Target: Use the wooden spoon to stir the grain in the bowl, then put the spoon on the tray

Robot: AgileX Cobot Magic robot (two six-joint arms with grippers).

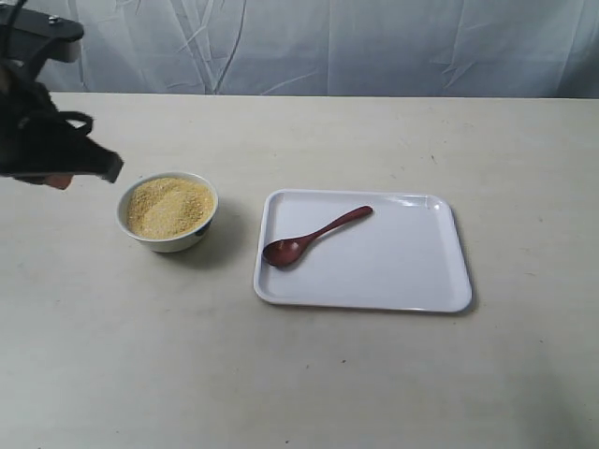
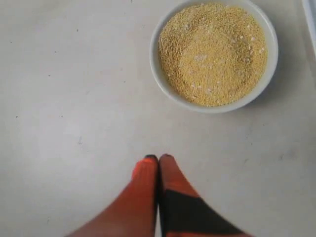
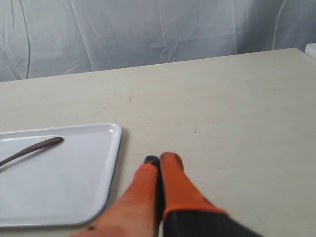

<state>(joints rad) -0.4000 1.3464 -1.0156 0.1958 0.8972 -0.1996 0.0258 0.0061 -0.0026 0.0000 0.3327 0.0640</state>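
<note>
The white bowl (image 1: 168,213) of yellow grain (image 1: 168,206) stands left of the white tray (image 1: 412,281). The dark reddish wooden spoon (image 1: 314,238) lies on the tray's left half, head toward the front. My left gripper (image 1: 89,171) hangs at the far left, just beside the bowl, orange fingers pressed together and empty. From the left wrist, the gripper (image 2: 158,158) is shut above bare table, short of the bowl (image 2: 160,74) and grain (image 2: 213,52). My right gripper (image 3: 159,160) is shut and empty beside the tray (image 3: 74,182); the spoon handle (image 3: 34,147) shows there.
A pale cloth backdrop (image 1: 374,42) hangs behind the table. The beige tabletop (image 1: 309,383) stretches wide in front of and to the right of the tray. The right arm is outside the exterior view.
</note>
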